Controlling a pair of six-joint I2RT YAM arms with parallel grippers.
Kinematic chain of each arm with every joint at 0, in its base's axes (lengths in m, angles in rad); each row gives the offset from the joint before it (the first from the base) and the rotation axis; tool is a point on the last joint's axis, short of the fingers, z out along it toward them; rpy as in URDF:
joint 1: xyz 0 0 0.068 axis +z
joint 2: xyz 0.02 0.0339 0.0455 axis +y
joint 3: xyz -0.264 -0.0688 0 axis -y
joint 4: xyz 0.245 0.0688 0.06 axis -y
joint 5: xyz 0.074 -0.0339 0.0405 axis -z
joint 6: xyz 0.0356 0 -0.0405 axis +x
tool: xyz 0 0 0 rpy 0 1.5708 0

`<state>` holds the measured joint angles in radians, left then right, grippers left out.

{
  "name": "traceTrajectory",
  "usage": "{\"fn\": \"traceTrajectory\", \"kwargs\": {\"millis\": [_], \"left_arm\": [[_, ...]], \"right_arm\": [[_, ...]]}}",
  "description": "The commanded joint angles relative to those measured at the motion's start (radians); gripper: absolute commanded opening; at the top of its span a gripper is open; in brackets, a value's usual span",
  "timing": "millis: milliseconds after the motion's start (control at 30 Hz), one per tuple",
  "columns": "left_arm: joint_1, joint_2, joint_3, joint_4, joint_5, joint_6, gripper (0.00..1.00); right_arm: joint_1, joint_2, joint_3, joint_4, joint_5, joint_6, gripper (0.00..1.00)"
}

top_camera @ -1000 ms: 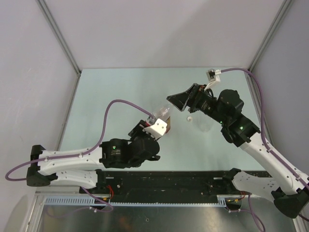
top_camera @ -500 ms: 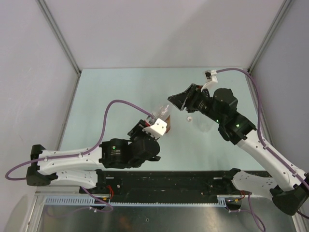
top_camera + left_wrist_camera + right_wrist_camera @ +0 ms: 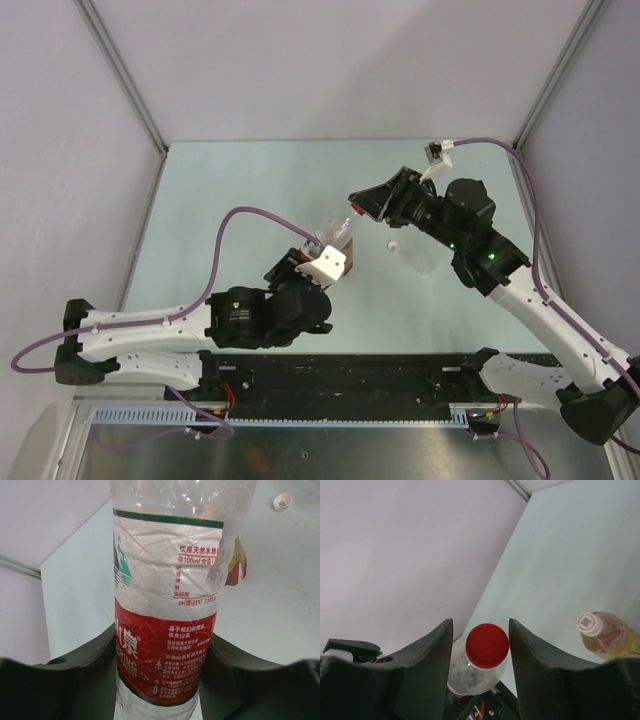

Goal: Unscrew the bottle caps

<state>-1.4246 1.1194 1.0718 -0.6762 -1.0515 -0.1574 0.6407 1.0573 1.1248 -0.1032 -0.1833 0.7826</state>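
My left gripper (image 3: 333,252) is shut on the clear bottle with the red-and-white label (image 3: 165,630) and holds it tilted above the table; its fingers (image 3: 100,652) press both sides of the label. The bottle's red cap (image 3: 487,645) sits between the fingers of my right gripper (image 3: 480,625), which is open with a small gap on each side. In the top view the right gripper (image 3: 365,205) is just beyond the bottle's top (image 3: 341,228). An amber bottle (image 3: 612,639) with a white cap (image 3: 589,623) stands on the table. A loose white cap (image 3: 393,246) lies on the table.
A faint clear plain bottle (image 3: 426,260) stands under my right arm. The loose white cap also shows in the left wrist view (image 3: 282,501). Pale walls close in the teal table (image 3: 230,190) on the left, back and right.
My right gripper has shifted slightly toward the back right and turned a little at the bottle's top. The left arm and its bottle have stayed almost still.
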Motion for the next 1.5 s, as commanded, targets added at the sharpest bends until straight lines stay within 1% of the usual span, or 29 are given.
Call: {"fn": "traceTrajectory", "kwargs": {"millis": [0, 133, 267, 367, 533, 633, 667, 767, 833, 900, 1067, 1233, 1300, 1400, 1467], "left_arm": [[-0.008, -0.010, 0.024, 0.014, -0.018, -0.019, 0.21], [-0.008, -0.007, 0.023, 0.015, -0.014, -0.018, 0.21], [-0.008, -0.006, 0.024, 0.014, -0.012, -0.016, 0.22], [-0.008, -0.005, 0.024, 0.014, -0.010, -0.017, 0.22], [-0.009, -0.002, 0.029, 0.014, -0.011, -0.020, 0.22], [-0.009, -0.001, 0.029, 0.015, -0.007, -0.021, 0.22], [-0.009, 0.000, 0.028, 0.014, -0.006, -0.021, 0.22], [-0.008, 0.003, 0.026, 0.014, -0.003, -0.021, 0.22], [-0.008, 0.004, 0.024, 0.014, 0.001, -0.024, 0.22], [-0.008, 0.004, 0.022, 0.016, 0.002, -0.029, 0.22], [-0.008, -0.002, 0.015, 0.019, 0.010, -0.049, 0.20], [-0.006, -0.020, 0.005, 0.024, 0.060, -0.073, 0.03], [-0.004, -0.031, 0.002, 0.034, 0.102, -0.071, 0.01], [0.007, -0.061, -0.011, 0.072, 0.184, -0.051, 0.00], [0.021, -0.088, -0.027, 0.117, 0.263, -0.024, 0.00]], "right_arm": [[-0.007, -0.024, 0.022, 0.073, -0.026, 0.022, 0.54], [-0.005, -0.010, 0.021, 0.075, -0.042, 0.028, 0.51], [-0.002, 0.004, 0.021, 0.077, -0.059, 0.032, 0.46], [-0.002, 0.010, 0.021, 0.073, -0.063, 0.031, 0.45], [-0.007, 0.017, 0.021, 0.061, -0.067, 0.029, 0.50], [-0.009, 0.013, 0.015, 0.065, -0.058, 0.034, 0.46], [-0.009, 0.008, 0.010, 0.071, -0.055, 0.037, 0.42], [-0.009, -0.017, -0.011, 0.089, -0.036, 0.045, 0.19], [-0.009, -0.034, -0.023, 0.092, -0.019, 0.048, 0.07], [-0.009, -0.051, -0.036, 0.119, -0.006, 0.045, 0.02], [-0.009, -0.086, -0.068, 0.156, 0.011, 0.025, 0.00], [-0.006, -0.097, -0.079, 0.173, -0.011, -0.013, 0.00], [-0.008, -0.101, -0.086, 0.187, -0.034, -0.034, 0.00], [-0.012, -0.105, -0.093, 0.207, -0.077, -0.054, 0.00], [-0.018, -0.107, -0.098, 0.221, -0.113, -0.067, 0.00]]}}
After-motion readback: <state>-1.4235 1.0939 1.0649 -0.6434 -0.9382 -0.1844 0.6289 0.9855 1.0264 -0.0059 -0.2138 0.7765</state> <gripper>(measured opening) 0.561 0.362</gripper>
